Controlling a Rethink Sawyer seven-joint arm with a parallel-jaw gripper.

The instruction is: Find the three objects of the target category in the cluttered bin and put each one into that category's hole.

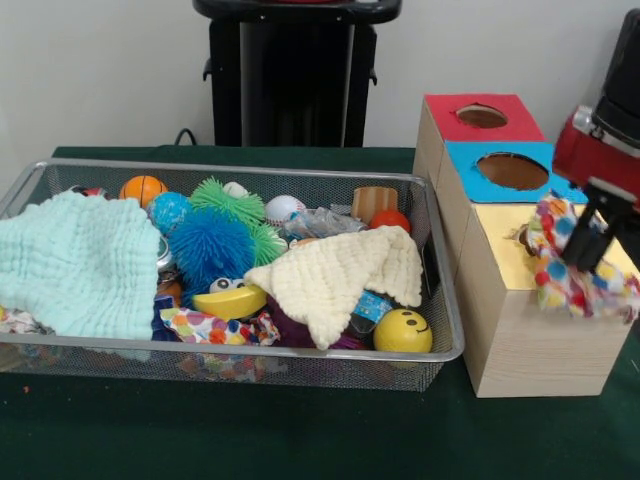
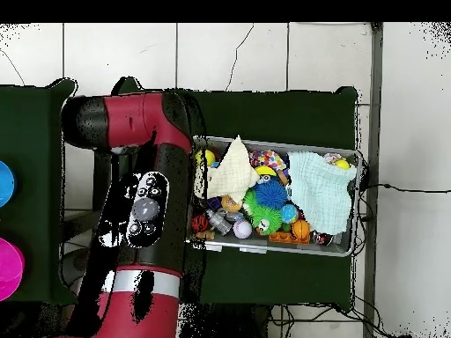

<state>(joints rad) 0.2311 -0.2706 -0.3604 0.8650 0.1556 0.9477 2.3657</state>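
Observation:
My gripper [image 1: 588,243] hangs over the yellow-topped box [image 1: 500,262] at the right and is shut on a dotted fabric piece [image 1: 570,275], which drapes over the box top. The round hole [image 1: 520,237] shows only as a dark sliver beside the fabric. The wire mesh bin [image 1: 230,348] lies to the left. A second dotted fabric piece [image 1: 205,327] lies at the bin's front, under the cream cloth's [image 1: 335,275] edge. Another dotted scrap [image 1: 15,320] peeks out under the mint-green cloth [image 1: 75,262]. In the overhead view my arm [image 2: 141,211] covers the boxes and the gripper beside the bin [image 2: 352,246].
The blue-topped hole [image 1: 512,170] and the red-topped hole [image 1: 481,116] sit behind the yellow one. The bin also holds a blue spiky ball [image 1: 210,245], a green spiky ball [image 1: 230,203], an orange ball [image 1: 143,189] and a yellow smiley ball [image 1: 402,331]. The robot's pedestal [image 1: 295,75] stands behind.

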